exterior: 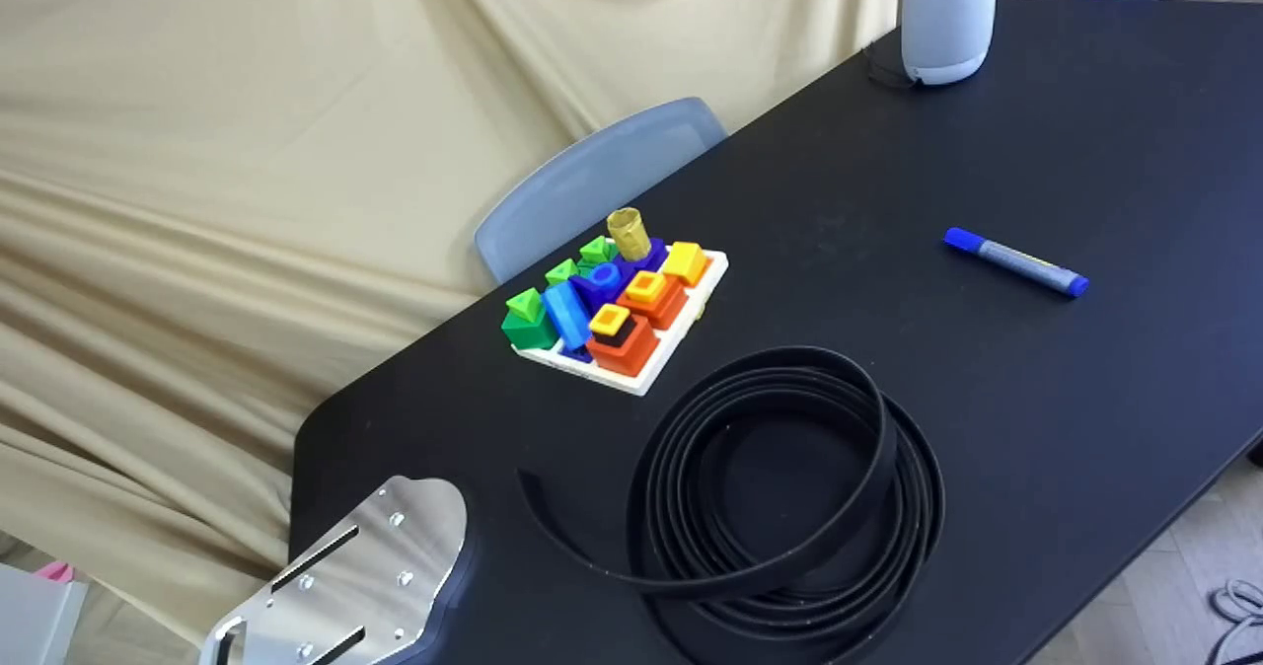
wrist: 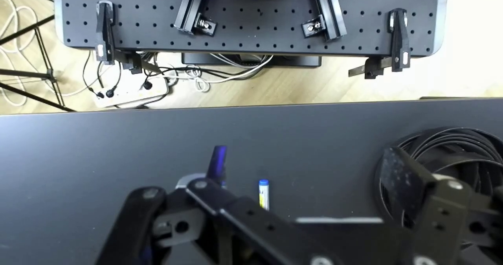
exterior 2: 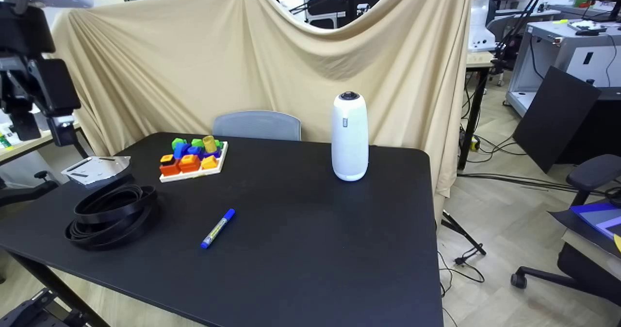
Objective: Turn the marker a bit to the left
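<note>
The marker (exterior: 1016,262) is a slim stick with a blue cap, a grey-white barrel and a blue end. It lies flat on the black table, also seen in an exterior view (exterior 2: 217,228), where it slants with its cap toward the back. In the wrist view the marker (wrist: 264,194) points up the picture, its lower part hidden behind a gripper finger. My gripper (wrist: 312,170) is open with its fingers wide apart and holds nothing. In an exterior view the gripper (exterior 2: 44,128) hangs high above the table's left side, well away from the marker.
A black cable coil (exterior: 918,507) lies near the marker. A white board with coloured blocks (exterior: 636,347) sits beyond it. A tall white cylindrical device (exterior 2: 350,138) stands at the back. A metal plate (exterior: 345,576) is at the table's end. The table edge (wrist: 251,106) crosses the wrist view.
</note>
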`<state>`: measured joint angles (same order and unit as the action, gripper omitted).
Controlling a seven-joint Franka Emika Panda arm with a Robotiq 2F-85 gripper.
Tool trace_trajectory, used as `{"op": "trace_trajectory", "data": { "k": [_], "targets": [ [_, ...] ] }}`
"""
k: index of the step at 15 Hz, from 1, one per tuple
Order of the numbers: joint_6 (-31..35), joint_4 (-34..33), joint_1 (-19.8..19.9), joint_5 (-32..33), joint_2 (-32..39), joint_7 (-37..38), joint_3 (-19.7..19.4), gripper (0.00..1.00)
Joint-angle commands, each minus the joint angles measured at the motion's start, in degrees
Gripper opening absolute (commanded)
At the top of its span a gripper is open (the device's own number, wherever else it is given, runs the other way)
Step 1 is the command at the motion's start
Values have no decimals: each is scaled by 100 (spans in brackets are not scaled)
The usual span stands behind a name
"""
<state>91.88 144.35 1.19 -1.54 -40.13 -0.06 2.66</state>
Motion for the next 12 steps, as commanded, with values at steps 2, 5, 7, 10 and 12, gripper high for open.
{"op": "trace_trajectory", "data": {
  "k": [2, 5, 7, 10, 12],
  "targets": [
    [929, 221, -2, 228, 193, 259, 79, 100],
    [1918, 462, 57, 406, 520, 412, 126, 100],
    [2665, 632, 80, 545, 741, 508, 158, 100],
    [3916, 889, 145, 860, 1080, 747, 280, 100],
    [4635, 1030, 214, 1100, 1363, 981, 411, 100]
  ]
}}
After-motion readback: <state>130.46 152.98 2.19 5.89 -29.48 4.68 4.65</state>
